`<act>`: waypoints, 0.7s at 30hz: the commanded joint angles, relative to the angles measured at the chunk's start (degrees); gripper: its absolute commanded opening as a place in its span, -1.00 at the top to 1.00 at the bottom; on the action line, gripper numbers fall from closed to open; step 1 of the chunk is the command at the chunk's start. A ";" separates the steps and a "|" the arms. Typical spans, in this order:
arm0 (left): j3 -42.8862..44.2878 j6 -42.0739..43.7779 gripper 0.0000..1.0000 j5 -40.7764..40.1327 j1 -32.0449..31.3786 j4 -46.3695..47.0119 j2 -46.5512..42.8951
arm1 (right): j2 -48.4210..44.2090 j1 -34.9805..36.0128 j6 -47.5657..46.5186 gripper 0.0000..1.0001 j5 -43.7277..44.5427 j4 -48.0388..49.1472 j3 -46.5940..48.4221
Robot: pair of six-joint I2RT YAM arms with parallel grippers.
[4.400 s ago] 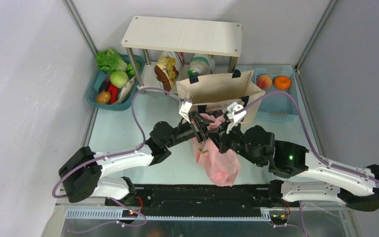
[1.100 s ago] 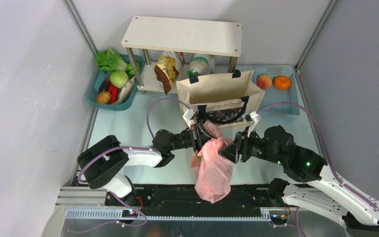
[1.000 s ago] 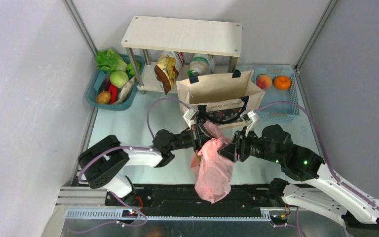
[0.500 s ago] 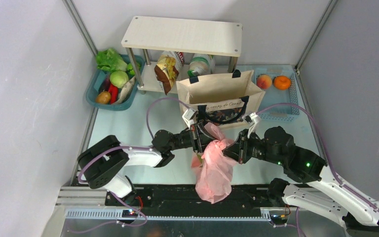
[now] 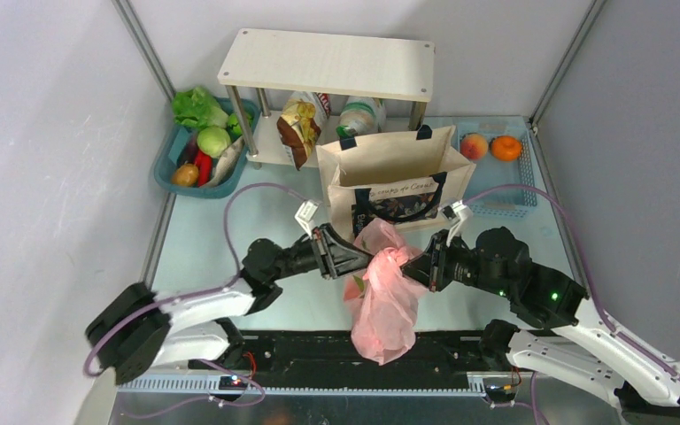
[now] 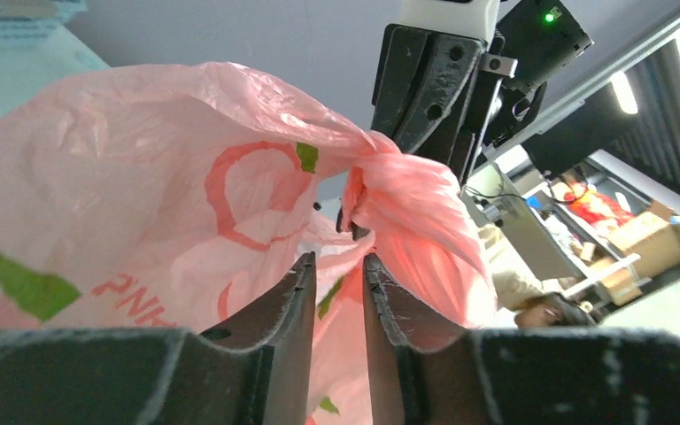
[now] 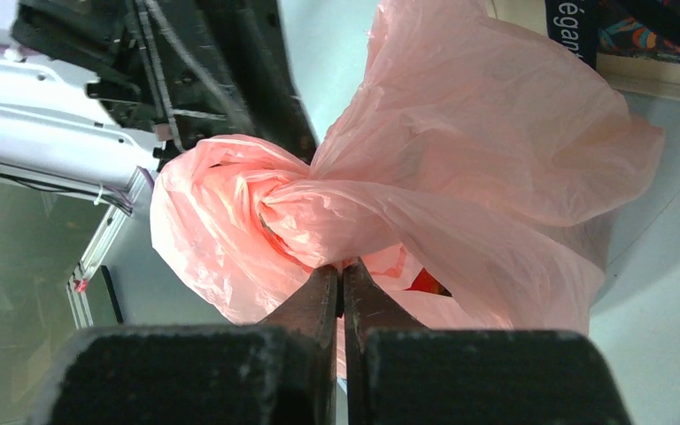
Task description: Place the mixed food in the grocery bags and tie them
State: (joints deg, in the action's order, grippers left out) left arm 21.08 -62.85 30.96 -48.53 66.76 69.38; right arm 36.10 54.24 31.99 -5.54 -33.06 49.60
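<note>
Right gripper [image 5: 410, 266] is pinching the twisted neck of the pink bag [image 5: 382, 305], jaws fully together on the plastic. Right wrist view is showing the film caught right at the fingertips [image 7: 323, 292].

Left gripper [image 5: 363, 258] is sitting at the opposite side of the same neck, jaws standing narrowly apart. Left wrist view is showing a slim gap between the fingers [image 6: 297, 292] with pink film just beyond the tips. Nothing is looking clamped, and I can't tell if the film is touching the pads.

The bag's top is bunching into a knot-like wad between the two grippers. Its body is drooping toward the near edge, between the arms. Can't tell whether the bottom is resting on the worktop [image 5: 221, 230]. Something red is showing through the film, but it isn't identifiable.

Canvas tote [image 5: 398, 168] is standing upright, mouth open, just behind the pink bag and in front of the shelf [image 5: 328, 62]. Crisp packet [image 5: 299, 128] is leaning under the shelf.

Teal basket [image 5: 166, 164] at far left is holding greens and a red item. Blue basket [image 5: 500, 195] at far right is holding a peach [image 5: 473, 145] and an orange [image 5: 506, 147].
</note>
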 commanded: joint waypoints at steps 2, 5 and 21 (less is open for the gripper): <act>-1.64 10.72 0.38 -7.39 0.18 -22.38 -17.83 | -0.86 -0.10 0.79 1.00 1.66 1.55 0.49; -2.33 13.13 0.37 -12.37 -0.88 -32.35 -26.32 | -0.79 -0.10 0.93 1.00 1.67 1.65 0.49; 1.76 16.33 0.07 -26.70 -14.67 -41.68 -29.67 | -0.03 -0.05 1.31 1.00 0.77 2.76 0.49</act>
State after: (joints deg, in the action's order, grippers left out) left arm 19.42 -48.80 7.42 -62.63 26.02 38.81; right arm 36.03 54.24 32.71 -4.95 -33.06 49.60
